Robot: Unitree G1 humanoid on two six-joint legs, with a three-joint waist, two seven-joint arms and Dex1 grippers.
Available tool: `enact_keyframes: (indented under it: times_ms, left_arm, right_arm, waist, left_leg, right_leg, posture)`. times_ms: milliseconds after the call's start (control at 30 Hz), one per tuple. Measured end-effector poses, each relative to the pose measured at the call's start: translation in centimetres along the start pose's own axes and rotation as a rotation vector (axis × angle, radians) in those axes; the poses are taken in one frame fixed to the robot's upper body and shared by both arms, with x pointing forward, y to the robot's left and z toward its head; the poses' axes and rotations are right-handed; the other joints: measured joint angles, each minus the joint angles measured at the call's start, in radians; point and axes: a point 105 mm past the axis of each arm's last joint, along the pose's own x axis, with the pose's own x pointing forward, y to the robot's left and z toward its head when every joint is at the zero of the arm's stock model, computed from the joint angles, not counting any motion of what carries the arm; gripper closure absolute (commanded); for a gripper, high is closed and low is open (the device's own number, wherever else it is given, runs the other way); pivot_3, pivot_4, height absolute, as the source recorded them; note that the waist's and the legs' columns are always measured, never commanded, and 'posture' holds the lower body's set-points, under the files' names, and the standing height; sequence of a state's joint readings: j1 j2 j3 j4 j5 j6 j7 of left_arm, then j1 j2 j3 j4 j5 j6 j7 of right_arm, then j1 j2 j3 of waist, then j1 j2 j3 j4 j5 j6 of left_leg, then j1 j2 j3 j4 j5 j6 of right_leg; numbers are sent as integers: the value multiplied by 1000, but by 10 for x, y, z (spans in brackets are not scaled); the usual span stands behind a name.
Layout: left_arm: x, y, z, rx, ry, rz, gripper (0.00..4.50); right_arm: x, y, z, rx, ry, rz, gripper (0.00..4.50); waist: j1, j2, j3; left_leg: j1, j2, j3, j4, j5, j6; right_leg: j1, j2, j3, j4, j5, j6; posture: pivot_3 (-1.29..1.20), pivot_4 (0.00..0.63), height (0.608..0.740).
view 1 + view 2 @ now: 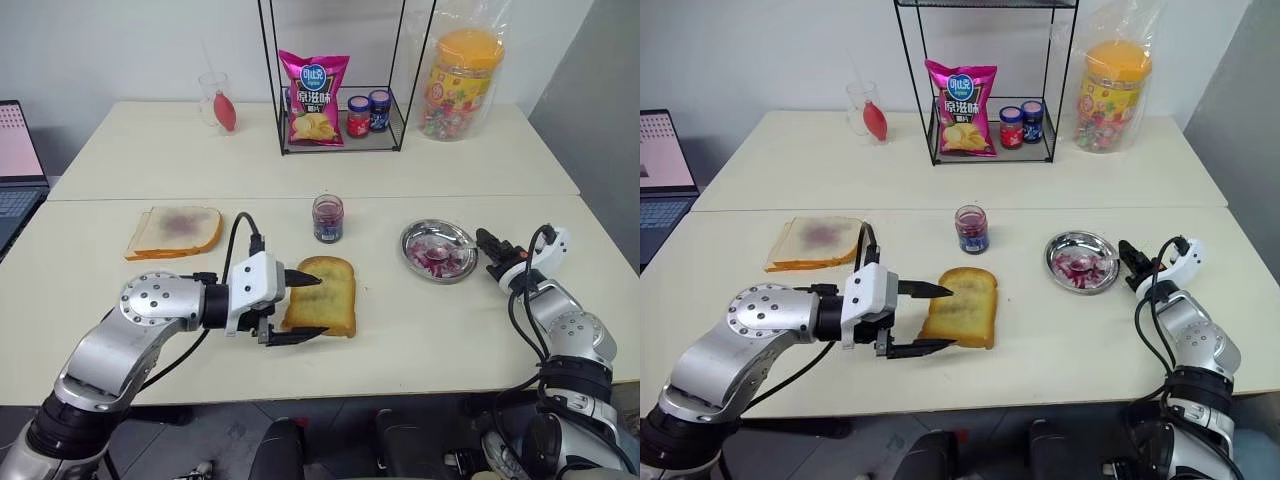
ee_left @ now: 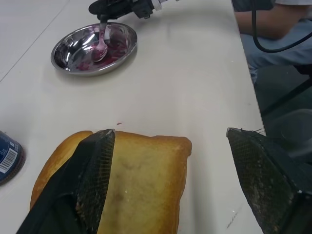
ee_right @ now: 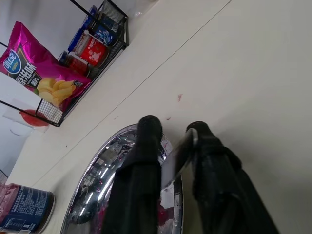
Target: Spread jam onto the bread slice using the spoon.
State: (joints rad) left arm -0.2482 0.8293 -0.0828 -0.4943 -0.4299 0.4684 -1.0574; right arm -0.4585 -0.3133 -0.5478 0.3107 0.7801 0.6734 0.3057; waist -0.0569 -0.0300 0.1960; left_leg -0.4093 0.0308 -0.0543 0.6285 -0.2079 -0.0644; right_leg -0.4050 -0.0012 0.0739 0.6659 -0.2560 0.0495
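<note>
The bread slice, golden with a brown crust, lies flat at the table's front middle. My left gripper is open, one finger over the slice and the other at its near edge. The lidless jam jar stands just behind the bread. To the right sits a round steel dish smeared with red. My right gripper is at the dish's right rim, closing on the handle of the spoon. The spoon's bowl rests inside the dish.
A paler slice with a purplish stain lies at the left. At the back stand a wire rack with a chip bag and two lidded jars, a bagged candy jar and a cup. A laptop sits at far left.
</note>
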Motion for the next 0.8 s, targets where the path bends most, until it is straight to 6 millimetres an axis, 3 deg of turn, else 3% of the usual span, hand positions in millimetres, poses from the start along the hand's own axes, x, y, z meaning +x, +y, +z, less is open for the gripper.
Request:
enact_keyframes:
  times_ms: [100, 300, 467, 633, 800]
  left_arm:
    - [-1, 1, -2, -8, 2, 4, 673]
    - [-2, 0, -5, -14, 3, 7, 673]
    - [-15, 14, -4, -63, -43, 138, 673]
    - [-37, 41, -2, -121, -103, 462, 673]
    - [-47, 46, -14, -205, -92, 605, 673]
  right_arm:
    - [4, 13, 8, 15, -29, 63, 4459]
    - [2, 17, 12, 0, -46, 75, 4459]
    - [-12, 38, 21, -73, -69, 151, 4459]
    - [-20, 123, 48, -242, -129, 392, 4459]
    - [-6, 198, 39, -363, -103, 592, 4459]
  waist:
    - [0, 0, 0]
    - [0, 0, 0]
    - [0, 3, 2]
    - [-6, 5, 3]
    - [-6, 5, 2]
  left_leg:
    - [0, 0, 0, 0, 0, 0]
    - [0, 0, 0, 0, 0, 0]
    - [-1, 0, 0, 0, 0, 0]
    - [0, 1, 0, 0, 0, 0]
    - [0, 1, -1, -1, 0, 0]
  right_leg:
    - [0, 0, 0, 0, 0, 0]
    - [0, 0, 0, 0, 0, 0]
    - [-1, 0, 0, 0, 0, 0]
    - [-1, 1, 0, 1, 0, 1]
    - [-1, 1, 0, 0, 0, 0]
  posture:
    - [0, 150, 740]
    - [0, 150, 740]
    - [0, 150, 740]
    - [0, 150, 740]
    - [0, 150, 740]
